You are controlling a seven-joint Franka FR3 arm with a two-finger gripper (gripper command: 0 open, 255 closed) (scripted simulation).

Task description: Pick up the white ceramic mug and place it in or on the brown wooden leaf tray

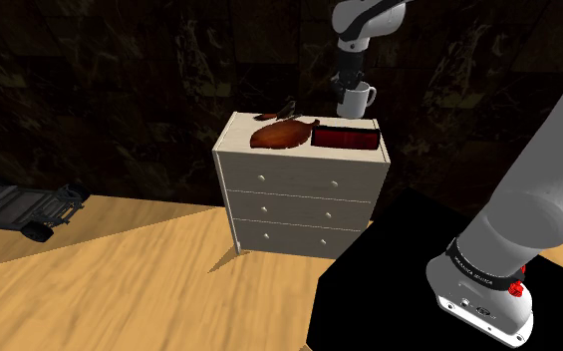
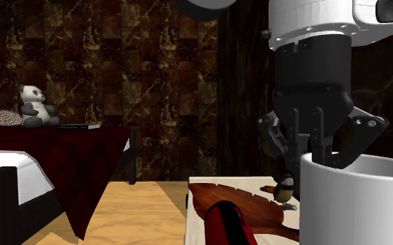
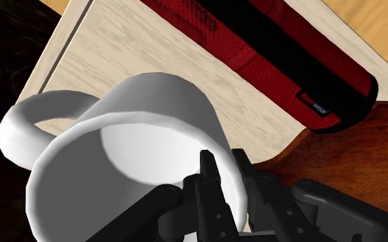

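Note:
My black gripper (image 1: 347, 87) is shut on the rim of a white mug (image 1: 357, 100), one finger inside and one outside. The mug stays upright, with its handle toward the shoulder view's right, a little above the back right part of a pale dresser top (image 1: 239, 128). A brown leaf-shaped tray (image 1: 282, 133) lies on the dresser to the mug's left in the shoulder view. In the wrist view the fingers (image 3: 211, 172) clasp the mug (image 3: 130, 130) wall, and the tray (image 3: 354, 155) shows beyond a red case. The second exterior view has the mug (image 2: 358, 202) close up under the gripper (image 2: 321, 152).
A red and black case (image 1: 348, 138) lies on the dresser between mug and tray, seen again as the case (image 3: 275, 55). A small dark figure (image 1: 288, 105) stands behind the tray. The dresser has three drawers (image 1: 304, 180). A dark bed with a toy panda (image 2: 33, 106) stands farther off.

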